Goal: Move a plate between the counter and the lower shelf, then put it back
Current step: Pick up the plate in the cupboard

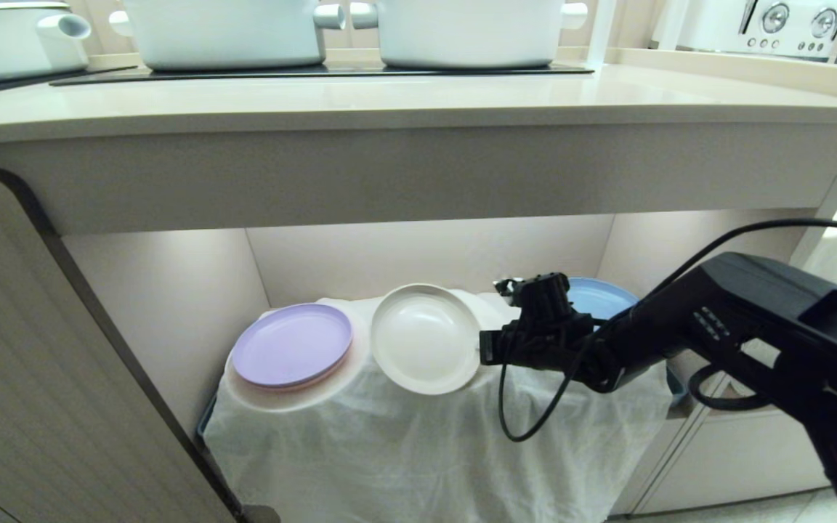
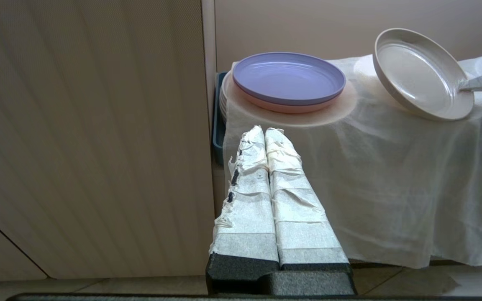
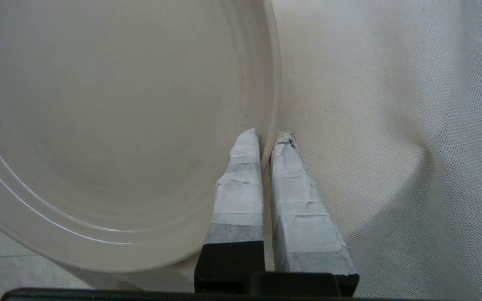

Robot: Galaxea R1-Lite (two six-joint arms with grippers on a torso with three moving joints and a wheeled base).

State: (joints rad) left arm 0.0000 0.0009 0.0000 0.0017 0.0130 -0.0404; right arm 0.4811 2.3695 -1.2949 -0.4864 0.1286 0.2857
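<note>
cream plate [image 1: 424, 338] sits tilted in the lower shelf [image 1: 171, 290] under the counter [image 1: 389, 102], one side raised off the white cloth [image 1: 426, 450]. right end effector [image 3: 266, 140] is clenched on the plate's rim, one taped finger [image 3: 241, 184] inside and the other outside. lilac plate [image 1: 292, 343] lies flat just beside it on the left hump, and a light blue plate [image 1: 604, 298] shows behind the right arm. left end effector [image 2: 266, 136] hangs low in front of the cloth, its taped fingers pressed together and grasping nothing.
</note>
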